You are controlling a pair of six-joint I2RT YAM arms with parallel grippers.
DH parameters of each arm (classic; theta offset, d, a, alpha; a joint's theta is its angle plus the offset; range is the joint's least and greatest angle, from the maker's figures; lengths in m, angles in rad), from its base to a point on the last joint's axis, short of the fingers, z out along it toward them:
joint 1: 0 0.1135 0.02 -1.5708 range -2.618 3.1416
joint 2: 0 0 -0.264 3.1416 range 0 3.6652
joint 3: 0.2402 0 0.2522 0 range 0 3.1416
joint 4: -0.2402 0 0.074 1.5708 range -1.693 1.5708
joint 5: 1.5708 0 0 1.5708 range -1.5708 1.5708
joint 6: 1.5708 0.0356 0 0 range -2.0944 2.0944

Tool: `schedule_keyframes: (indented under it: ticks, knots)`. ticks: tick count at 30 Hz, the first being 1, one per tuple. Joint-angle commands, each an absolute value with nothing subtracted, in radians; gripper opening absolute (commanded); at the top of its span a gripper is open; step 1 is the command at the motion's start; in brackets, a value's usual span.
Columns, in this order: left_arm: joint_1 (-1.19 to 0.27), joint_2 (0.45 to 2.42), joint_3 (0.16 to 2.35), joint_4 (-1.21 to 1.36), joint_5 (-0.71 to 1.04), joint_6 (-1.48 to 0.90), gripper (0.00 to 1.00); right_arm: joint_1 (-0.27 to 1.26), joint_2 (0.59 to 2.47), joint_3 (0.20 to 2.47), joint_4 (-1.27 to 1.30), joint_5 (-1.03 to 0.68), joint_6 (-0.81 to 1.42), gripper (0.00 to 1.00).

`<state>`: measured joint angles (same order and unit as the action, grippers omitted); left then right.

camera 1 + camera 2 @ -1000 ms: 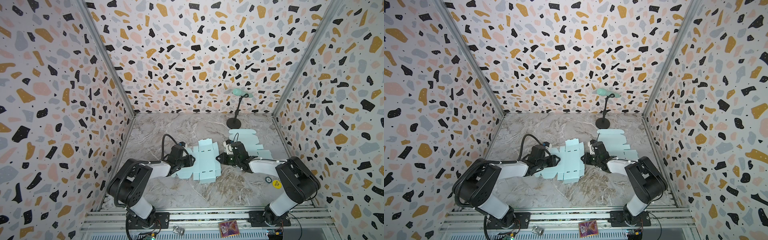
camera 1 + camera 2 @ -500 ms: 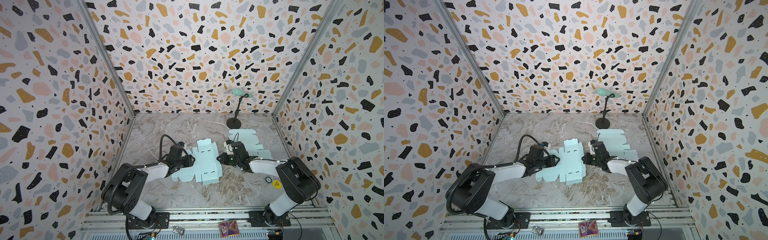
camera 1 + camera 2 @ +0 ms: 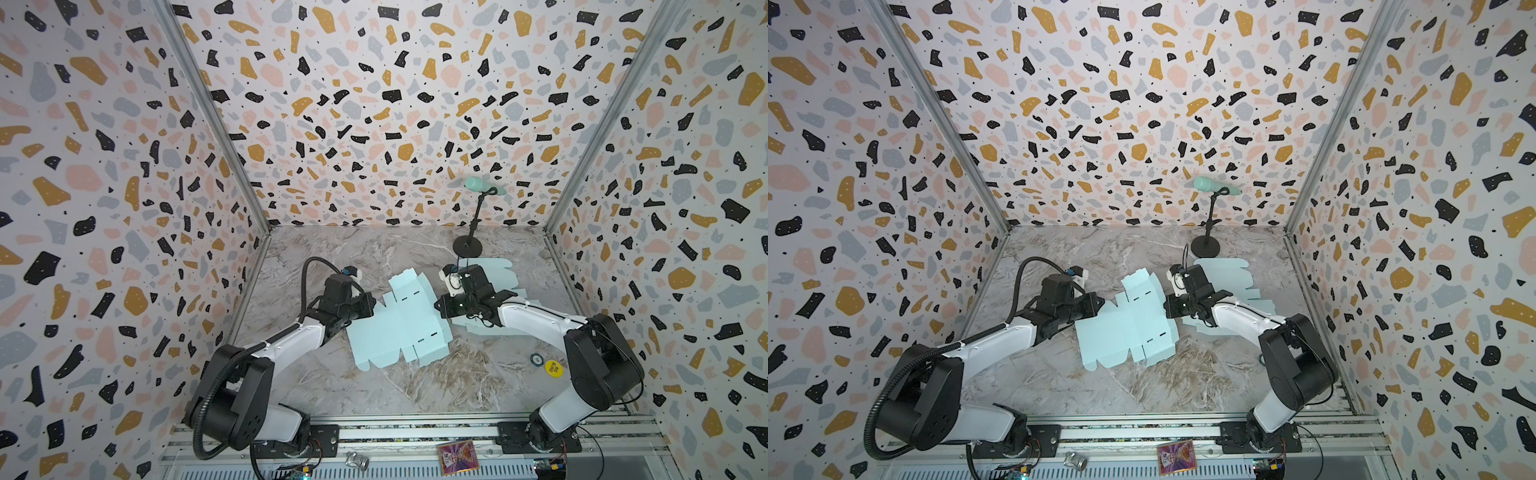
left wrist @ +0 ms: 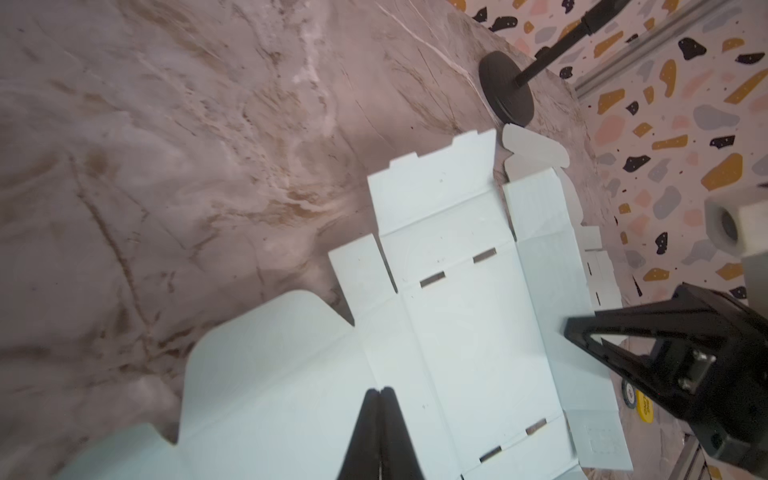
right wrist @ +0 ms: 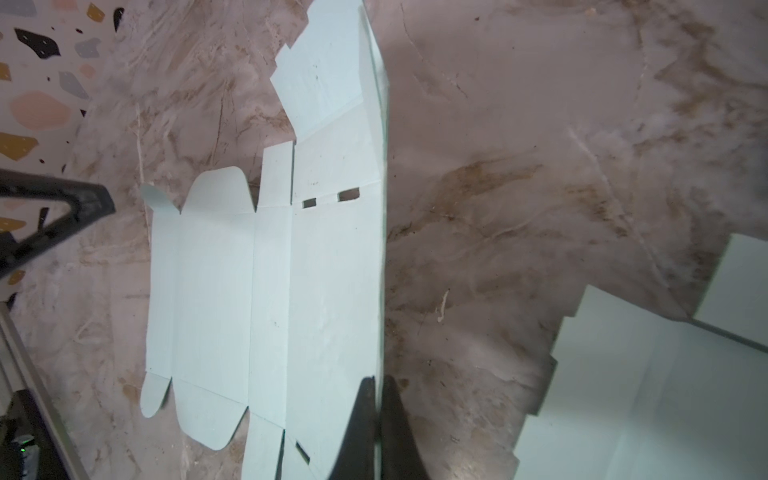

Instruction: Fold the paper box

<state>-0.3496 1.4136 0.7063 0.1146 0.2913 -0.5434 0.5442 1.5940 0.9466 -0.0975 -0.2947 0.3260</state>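
On the worktop (image 3: 353,253), between both arms, the paper box (image 3: 399,328) is lying as an unfolded sheet. The right hand (image 5: 377,380) is pinching its raised side panel. The left hand (image 4: 379,392) is sitting closed at the opposite edge; whether it is catching paper is unclear. Spare blanks (image 3: 500,268) are lying partly hidden under the right arm.

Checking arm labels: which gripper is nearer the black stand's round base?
Right. The right gripper is at the edge of the paper box that faces the stand base; the left gripper is at the opposite edge, farther off.
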Motion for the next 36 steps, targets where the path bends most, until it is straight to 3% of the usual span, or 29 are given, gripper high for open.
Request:
schedule_keyframes:
  ticks: [1,9,20,36]
  knots:
    - [-0.341,1.435,0.754,0.088,0.325,-0.506,0.01,0.581,1.571,1.001,-0.220,-0.232,0.213,0.00]
    - [-0.367,1.468,0.786,0.151,0.366,-0.535,0.00,0.649,1.613,1.083,-0.287,-0.139,0.115,0.00]
    - [-0.279,1.544,0.752,0.203,0.367,-0.537,0.00,0.684,1.587,1.087,-0.300,-0.116,0.071,0.00]
    - [-0.278,1.642,0.688,0.278,0.303,-0.537,0.00,0.707,1.601,1.106,-0.301,-0.109,0.036,0.00]
